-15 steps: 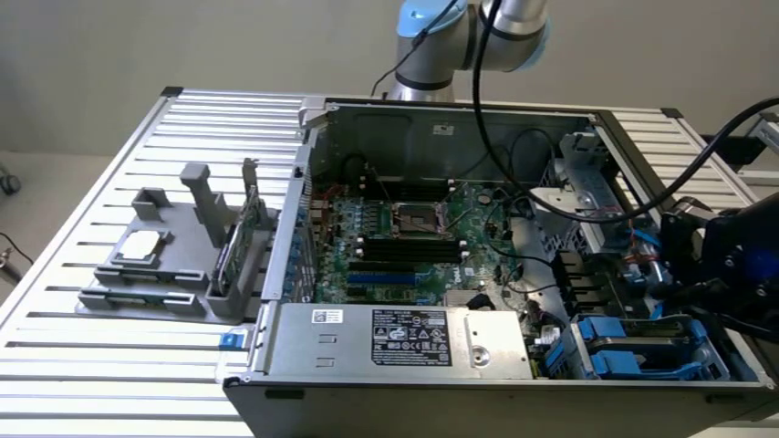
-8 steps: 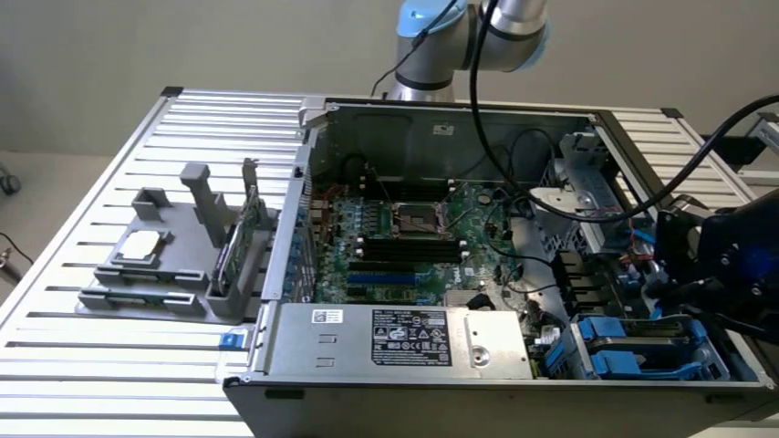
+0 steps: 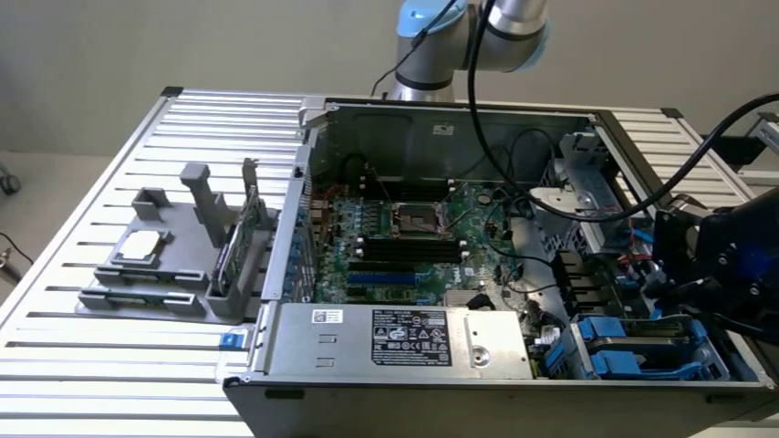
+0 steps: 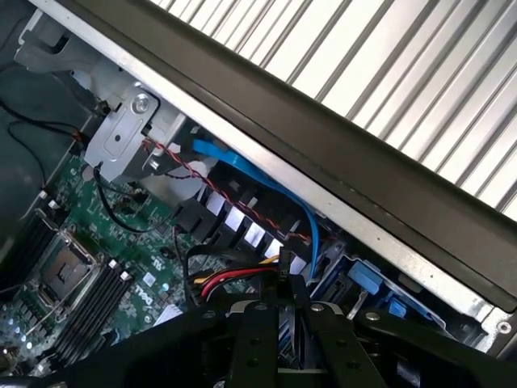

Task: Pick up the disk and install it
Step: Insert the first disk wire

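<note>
Disk shows as a blue-grey strip edge-on between my fingers, so I judge my gripper narrow and clamped on it. I am carrying it over the case. Blue bays lie just below me; seating calls for squaring up with one.

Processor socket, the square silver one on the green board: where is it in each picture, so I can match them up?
Exterior view: the processor socket sits in the middle of the green board, on the far side of the black memory slots.
Wrist view: the processor socket lies on the green board, right beside the memory slots.
Shared landmark: the blue drive carriers by the case wall.
</note>
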You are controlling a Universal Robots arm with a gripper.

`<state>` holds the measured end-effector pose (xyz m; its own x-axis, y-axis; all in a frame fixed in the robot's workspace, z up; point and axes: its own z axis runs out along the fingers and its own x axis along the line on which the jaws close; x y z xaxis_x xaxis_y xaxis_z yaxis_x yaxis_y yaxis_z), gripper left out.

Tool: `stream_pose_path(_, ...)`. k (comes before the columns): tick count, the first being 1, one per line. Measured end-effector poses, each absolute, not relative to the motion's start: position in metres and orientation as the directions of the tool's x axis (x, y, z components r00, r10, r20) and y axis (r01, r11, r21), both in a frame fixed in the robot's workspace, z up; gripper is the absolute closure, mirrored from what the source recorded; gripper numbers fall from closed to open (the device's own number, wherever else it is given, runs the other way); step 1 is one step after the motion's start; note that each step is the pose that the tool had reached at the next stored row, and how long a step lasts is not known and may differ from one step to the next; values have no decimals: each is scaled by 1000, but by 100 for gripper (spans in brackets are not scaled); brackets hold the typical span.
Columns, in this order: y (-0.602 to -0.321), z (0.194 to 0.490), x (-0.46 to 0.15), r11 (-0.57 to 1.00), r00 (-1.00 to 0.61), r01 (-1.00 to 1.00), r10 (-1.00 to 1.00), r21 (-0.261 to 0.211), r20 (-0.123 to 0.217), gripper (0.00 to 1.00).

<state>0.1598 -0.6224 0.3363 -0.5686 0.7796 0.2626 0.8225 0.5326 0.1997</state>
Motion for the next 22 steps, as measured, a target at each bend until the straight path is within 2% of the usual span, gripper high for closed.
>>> stream_pose_path(5, -623, 336, 159, 526, -561, 828, 787, 195, 258, 82)
stream_pose_path(12, -623, 336, 157, 531, -555, 832, 805, 162, 208, 82)
stream_pose_path(22, -623, 343, 157, 507, -531, 847, 821, 160, 209, 82)
